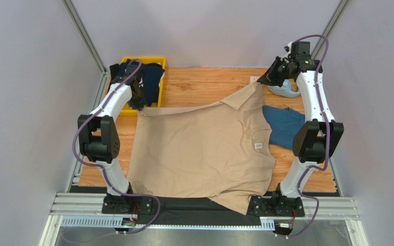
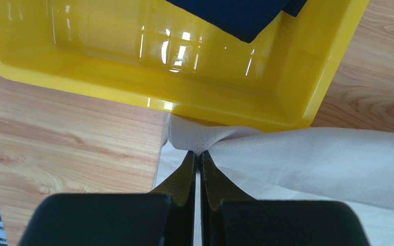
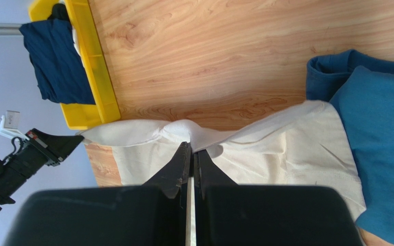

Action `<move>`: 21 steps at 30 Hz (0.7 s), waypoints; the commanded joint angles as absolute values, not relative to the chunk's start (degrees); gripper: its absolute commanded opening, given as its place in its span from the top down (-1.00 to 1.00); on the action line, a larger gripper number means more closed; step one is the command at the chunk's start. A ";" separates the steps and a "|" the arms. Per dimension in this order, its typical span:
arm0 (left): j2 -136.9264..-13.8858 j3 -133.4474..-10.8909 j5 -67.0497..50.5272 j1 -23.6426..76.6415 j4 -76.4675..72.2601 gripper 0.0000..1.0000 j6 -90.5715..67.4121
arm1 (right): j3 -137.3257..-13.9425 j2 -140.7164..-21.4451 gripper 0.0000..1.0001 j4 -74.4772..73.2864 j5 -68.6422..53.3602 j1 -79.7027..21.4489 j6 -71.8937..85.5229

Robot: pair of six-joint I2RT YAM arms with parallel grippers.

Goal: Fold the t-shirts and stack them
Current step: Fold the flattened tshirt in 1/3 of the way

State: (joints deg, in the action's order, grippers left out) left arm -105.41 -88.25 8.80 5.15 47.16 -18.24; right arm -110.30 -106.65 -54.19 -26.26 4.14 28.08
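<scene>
— Since the beige t-shirt [image 1: 204,148] takes up most of the table [image 1: 204,84], where does it lie?

— It is spread across the middle, with its neck label [image 1: 258,146] face up toward the right side. One near corner hangs over the table's front edge, just beside the right arm's base. The far edge is pulled out between the two arms.

— Who has hold of that far edge?

— Both do. The left gripper [image 2: 198,154] has its jaws pressed together on the far-left corner of the cloth, right against the outer wall of the yellow bin [image 2: 286,77]. The right gripper [image 3: 191,146] is pinched tight on a fold at the far-right corner, which rises into a small peak at the fingertips.

— And the other shirts?

— The teal-blue t-shirt [image 1: 284,125] lies folded on the table at the right, touching the beige shirt's right edge and close to the right arm's elbow. The navy t-shirt [image 1: 150,82] sits in the yellow bin at the far-left corner, with part of it draped over the rim.

— Anything else on the wood?

— The light-blue headphones [image 1: 285,90] rest at the far right, just beside the right gripper and beyond the teal-blue shirt
</scene>
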 commanded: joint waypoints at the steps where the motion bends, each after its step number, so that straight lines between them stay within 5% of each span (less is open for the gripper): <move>1: -103.01 -88.95 7.74 4.92 47.02 1.00 -14.51 | -111.28 -105.21 1.00 -55.20 -28.12 4.04 25.58; 21: -92.72 -76.91 2.19 4.83 58.53 1.00 -13.36 | -82.27 -84.82 0.99 -59.15 -31.72 3.60 28.30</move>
